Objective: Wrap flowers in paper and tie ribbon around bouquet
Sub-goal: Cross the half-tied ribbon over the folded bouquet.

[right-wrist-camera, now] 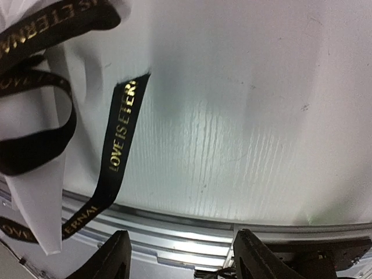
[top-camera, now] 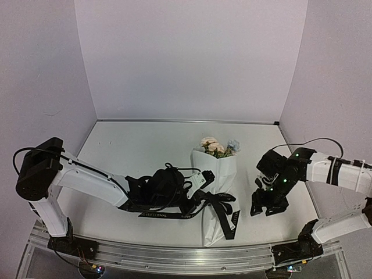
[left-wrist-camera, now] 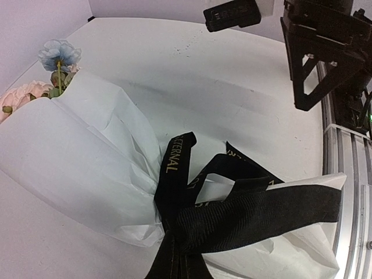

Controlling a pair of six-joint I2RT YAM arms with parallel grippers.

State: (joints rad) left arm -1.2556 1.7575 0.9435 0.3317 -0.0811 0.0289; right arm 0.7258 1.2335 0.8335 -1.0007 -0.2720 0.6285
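Lab test cell on my feed, no question: bare white table (top-camera: 139,145), plain pale walls (top-camera: 192,58) closing it in behind and on both sides, an aluminium rail (top-camera: 174,251) running along the table's near edge, and my two robot arms (top-camera: 87,177) mounted on that rail.

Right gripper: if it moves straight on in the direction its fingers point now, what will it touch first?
Probably the bare table, close to the front rail. The right gripper is open and points downward, with nothing between its fingers; the ribbon tail lies left of that line. Depth is unclear.
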